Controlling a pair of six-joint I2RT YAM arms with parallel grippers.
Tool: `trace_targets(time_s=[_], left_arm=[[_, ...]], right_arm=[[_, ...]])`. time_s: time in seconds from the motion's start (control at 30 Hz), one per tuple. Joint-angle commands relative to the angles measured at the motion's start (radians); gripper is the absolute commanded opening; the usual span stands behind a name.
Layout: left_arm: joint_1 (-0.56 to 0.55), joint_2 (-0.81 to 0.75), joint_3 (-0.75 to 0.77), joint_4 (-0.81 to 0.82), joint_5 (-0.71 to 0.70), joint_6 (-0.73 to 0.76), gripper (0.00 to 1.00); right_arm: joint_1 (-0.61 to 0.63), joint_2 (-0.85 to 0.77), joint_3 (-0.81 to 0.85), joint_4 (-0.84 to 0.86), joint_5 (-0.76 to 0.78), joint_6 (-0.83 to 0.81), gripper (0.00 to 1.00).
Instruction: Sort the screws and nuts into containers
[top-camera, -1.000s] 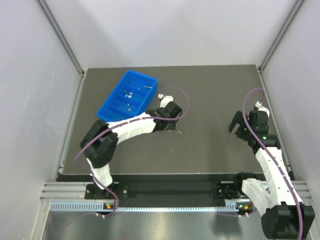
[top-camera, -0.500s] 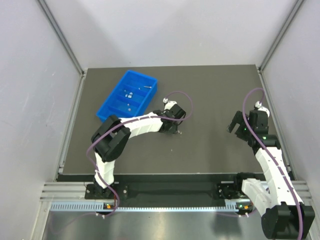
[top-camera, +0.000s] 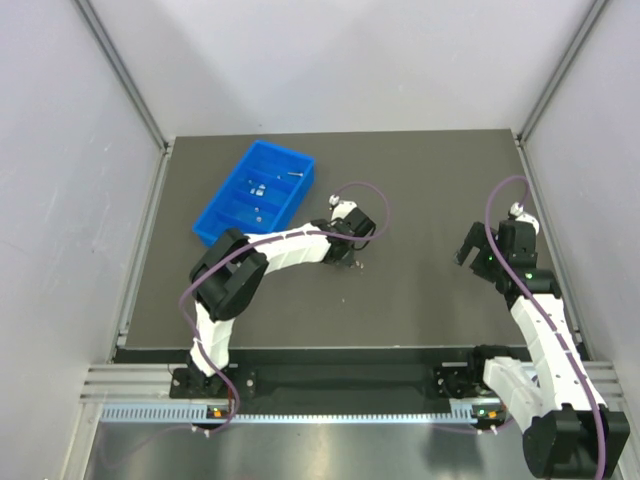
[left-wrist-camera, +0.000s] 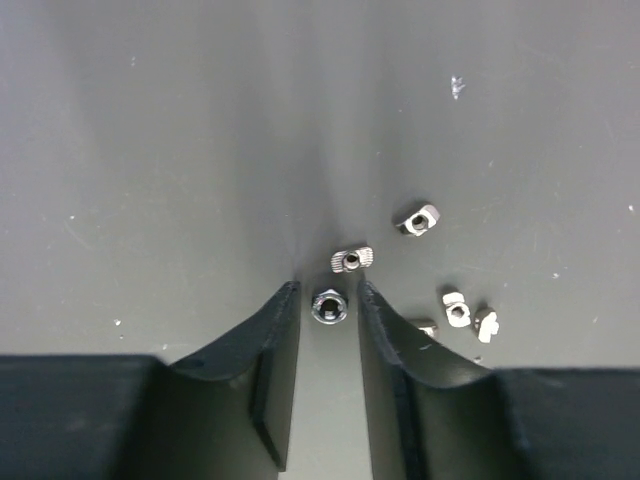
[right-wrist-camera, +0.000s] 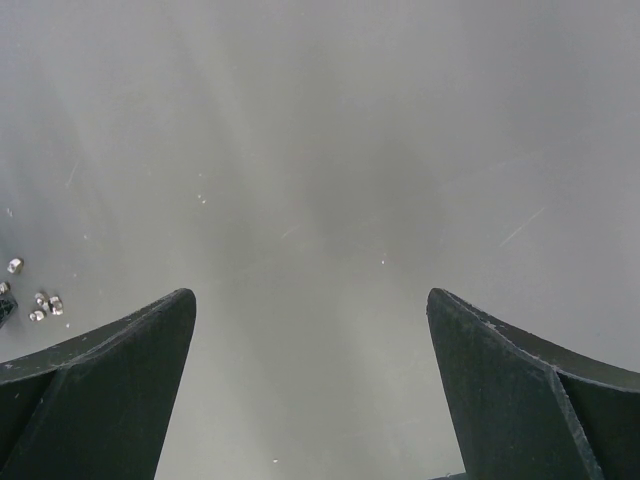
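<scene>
Black fingers of the left gripper (left-wrist-camera: 329, 292) stand narrow either side of one shiny round nut (left-wrist-camera: 328, 307) on the matte dark table (left-wrist-camera: 150, 150). Five more silvery nuts (left-wrist-camera: 417, 218) lie just beside. The right gripper (right-wrist-camera: 310, 320) gapes wide, empty. The blue plastic tray (top-camera: 228, 188) sits well apart.

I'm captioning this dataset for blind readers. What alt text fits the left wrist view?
A small round nut lies on the dark table between the black fingers of the left gripper, which flank it closely with slim gaps on both sides. Several more small metal pieces lie scattered just beyond it and to its right.
</scene>
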Motion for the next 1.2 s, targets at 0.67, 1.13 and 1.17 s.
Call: trace_targets(time_s=[0.67, 1.13, 1.17], left_arm=[[0.007, -0.120, -0.026, -0.040, -0.062, -0.008, 0.06], [0.470, -0.409, -0.057, 0.041, -0.091, 0.076, 0.09], [0.487, -0.393, -0.059, 0.051, -0.098, 0.078, 0.09]], right_arm=[[0.007, -0.033, -0.025, 0.030, 0.008, 0.028, 1.00], [0.007, 0.001, -0.026, 0.108, -0.073, 0.052, 1.00], [0.007, 0.007, -0.023, 0.105, -0.075, 0.051, 1.00]])
